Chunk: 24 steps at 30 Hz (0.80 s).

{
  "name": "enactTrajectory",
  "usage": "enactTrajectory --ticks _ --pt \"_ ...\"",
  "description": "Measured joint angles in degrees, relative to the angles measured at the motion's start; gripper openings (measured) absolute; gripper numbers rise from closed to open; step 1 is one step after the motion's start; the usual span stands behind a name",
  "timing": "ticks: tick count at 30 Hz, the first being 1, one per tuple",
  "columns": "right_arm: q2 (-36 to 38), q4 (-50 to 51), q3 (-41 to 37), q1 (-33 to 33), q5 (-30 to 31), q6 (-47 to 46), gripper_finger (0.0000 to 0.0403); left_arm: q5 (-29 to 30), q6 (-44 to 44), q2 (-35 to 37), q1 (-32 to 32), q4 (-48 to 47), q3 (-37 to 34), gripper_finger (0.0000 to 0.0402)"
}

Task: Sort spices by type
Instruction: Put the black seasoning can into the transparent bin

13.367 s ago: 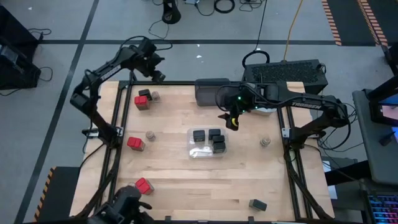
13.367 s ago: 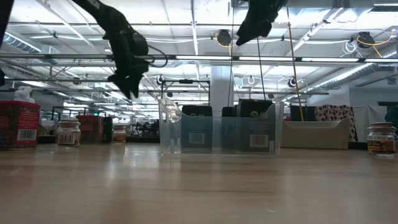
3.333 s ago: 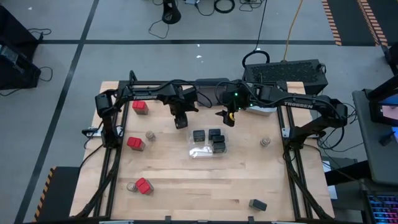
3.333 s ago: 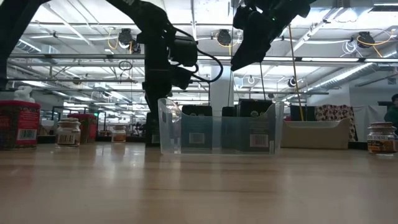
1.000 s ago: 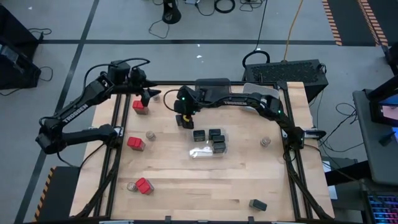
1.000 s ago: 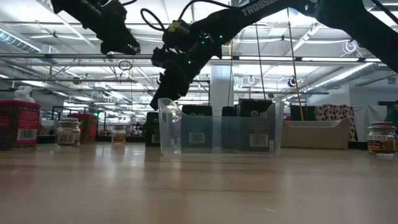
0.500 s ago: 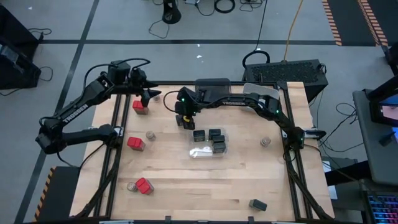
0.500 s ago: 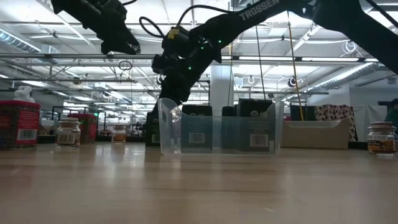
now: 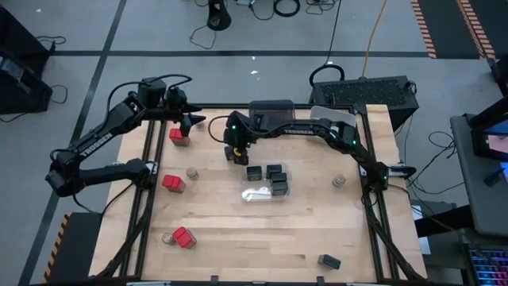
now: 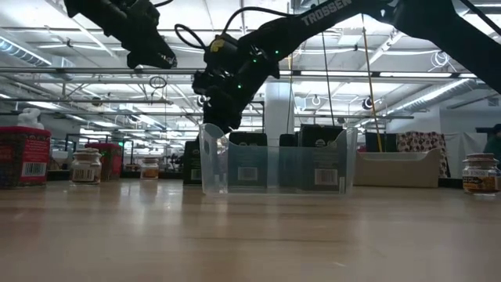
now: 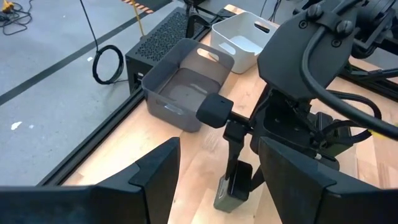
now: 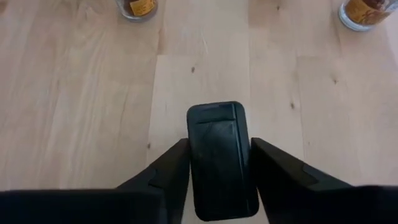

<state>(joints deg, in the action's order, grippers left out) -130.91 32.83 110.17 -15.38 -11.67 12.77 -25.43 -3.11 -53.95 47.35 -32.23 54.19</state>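
My right gripper (image 9: 235,151) reaches across the far side of the table and is shut on a dark grey boxy spice (image 12: 219,155), just left of the clear bin (image 9: 267,193), which holds several dark boxes. My left gripper (image 9: 190,121) is open and hovers high over the far left corner, above a red-topped box (image 9: 179,137) and a tan-lidded jar (image 9: 198,123). Two more red boxes (image 9: 173,183) (image 9: 184,237), jars (image 9: 191,172) (image 9: 167,237) (image 9: 338,182) and one dark box (image 9: 329,261) stand on the table. My right gripper pinches the dark grey box between its two fingers (image 12: 171,168), one on each long side (image 12: 191,155), coming from above and pointing down. The box stands upright below the fingers. In the left wrist view its base (image 11: 222,200) looks to rest on the table.
A dark grey bin (image 9: 268,111) and a light grey bin (image 11: 245,34) sit at the far edge, partly under the right arm. The middle and near part of the table (image 9: 262,238) hold only the clear bin and scattered spices.
In the low view my right gripper has moved left and come down a long way over the dark box. The left arm has risen and moved sideways.
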Motion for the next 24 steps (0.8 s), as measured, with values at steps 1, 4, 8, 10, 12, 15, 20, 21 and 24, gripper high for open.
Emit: enactTrajectory --ticks 1,4,8,10,12,15,20,21,24 --pt "0.02 0.29 0.0 0.0 -0.05 0.17 0.0137 0.0 0.0 0.0 0.0 0.0 0.0 0.0223" --pt "0.07 0.42 0.0 0.0 -0.12 0.23 0.0122 0.0 0.0 0.0 0.0 0.0 0.0 0.0223" --pt "0.09 0.45 0.0 0.0 -0.02 -0.43 0.0119 0.02 -0.03 0.0 0.0 0.0 0.0 0.0223" --pt "0.09 0.42 0.0 0.0 0.36 -1.3 0.0118 0.02 -0.2 0.0 0.0 0.0 0.0 0.0223" --pt "0.09 0.36 0.0 0.0 0.92 -2.27 0.0115 0.02 -0.2 0.0 0.0 0.0 0.0 0.0223" --pt "0.43 0.52 0.0 0.0 1.19 -3.55 0.0112 0.02 -0.22 0.0 -0.01 0.0 0.0 0.0223" --pt "2.94 0.5 -0.04 0.0 1.25 -4.68 0.0111 0.04 -0.26 0.0 -0.02 0.02 0.0 0.0223" --pt "3.96 0.33 -0.04 0.0 1.23 -4.86 0.0111 0.06 -0.31 0.0 0.0 0.02 0.0 0.0223" --pt "7.38 1.09 -0.04 0.0 1.03 -5.1 0.011 0.07 -0.33 0.0 0.0 0.04 0.02 0.0223"
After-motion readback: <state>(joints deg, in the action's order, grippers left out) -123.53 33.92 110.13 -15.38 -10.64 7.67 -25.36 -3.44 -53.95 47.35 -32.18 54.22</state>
